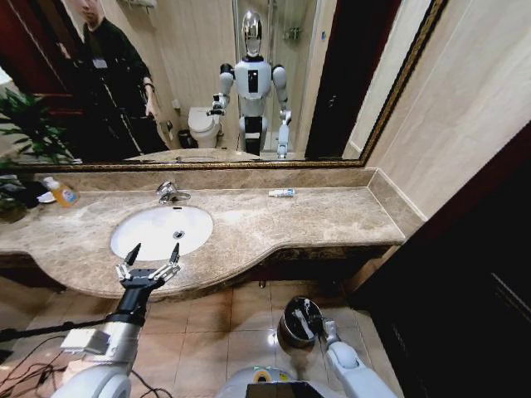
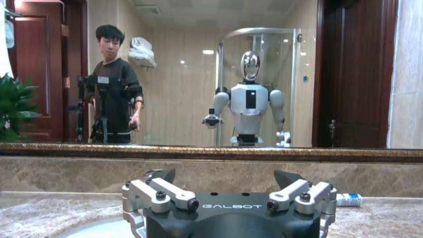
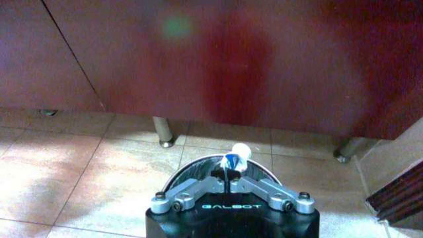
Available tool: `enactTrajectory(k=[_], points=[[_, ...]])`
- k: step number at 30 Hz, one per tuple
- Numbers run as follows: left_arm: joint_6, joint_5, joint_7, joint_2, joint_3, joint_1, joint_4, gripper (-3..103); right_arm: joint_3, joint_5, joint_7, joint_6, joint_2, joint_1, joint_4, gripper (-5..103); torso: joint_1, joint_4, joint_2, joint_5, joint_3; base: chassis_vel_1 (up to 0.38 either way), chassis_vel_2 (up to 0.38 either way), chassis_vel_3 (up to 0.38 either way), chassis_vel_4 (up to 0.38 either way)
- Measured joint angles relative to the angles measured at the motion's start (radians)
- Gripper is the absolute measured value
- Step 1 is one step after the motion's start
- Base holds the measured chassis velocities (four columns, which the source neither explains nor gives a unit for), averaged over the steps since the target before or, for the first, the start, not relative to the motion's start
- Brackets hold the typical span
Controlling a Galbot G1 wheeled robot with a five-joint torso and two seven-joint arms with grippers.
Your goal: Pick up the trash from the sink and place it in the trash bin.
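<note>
The white oval sink (image 1: 162, 232) sits in the beige marble counter (image 1: 332, 220). My left gripper (image 1: 153, 254) (image 2: 225, 176) hangs open at the sink's front rim, holding nothing. On the floor below the counter stands the dark round trash bin (image 1: 288, 329) (image 3: 188, 171). My right gripper (image 1: 312, 320) (image 3: 229, 174) is right above its opening, shut on a small white tube with a blue mark (image 3: 237, 151), a piece of the trash. Another small white and blue tube (image 1: 282, 192) (image 2: 349, 199) lies on the counter by the mirror.
A chrome faucet (image 1: 170, 193) stands behind the sink. A clear bottle of orange liquid (image 1: 63, 193) and a green plant (image 1: 25, 133) are at the counter's far left. Dark red cabinet panels (image 3: 218, 64) rise behind the bin. Cables (image 1: 25, 365) lie on the floor at left.
</note>
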Motion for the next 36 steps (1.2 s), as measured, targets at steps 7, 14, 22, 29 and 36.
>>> enactTrajectory(k=[7, 14, 22, 29, 36], points=[[0.000, 0.000, 0.000, 0.000, 0.000, 0.000, 0.000, 100, -0.003, -0.009, 0.032, 0.016, 0.019, 0.001, -0.001, 14, 0.000, 0.0000, 0.000, 0.0000, 0.000, 0.000, 0.000, 0.000, 0.000], [0.000, 0.000, 0.000, 0.000, 0.000, 0.000, 0.000, 100, -0.003, -0.009, 0.046, 0.017, 0.022, 0.001, 0.018, 41, 0.000, 0.0000, 0.000, -0.0001, 0.000, 0.000, 0.000, 0.000, 0.000], [0.000, 0.000, 0.000, 0.000, 0.000, 0.000, 0.000, 100, -0.003, -0.007, 0.055, 0.017, 0.015, -0.011, 0.044, 68, 0.000, 0.0000, 0.000, -0.0001, 0.000, 0.000, 0.000, 0.000, 0.000], [0.000, 0.000, 0.000, 0.000, 0.000, 0.000, 0.000, 100, -0.003, -0.003, 0.065, 0.016, 0.013, -0.019, 0.065, 89, 0.000, 0.0001, 0.000, 0.0000, 0.000, 0.000, 0.000, 0.000, 0.000], [0.000, 0.000, 0.000, 0.000, 0.000, 0.000, 0.000, 100, -0.003, -0.003, 0.072, 0.015, 0.011, -0.040, 0.088, 100, 0.000, 0.0000, 0.000, 0.0001, 0.000, 0.000, 0.000, 0.000, 0.000]])
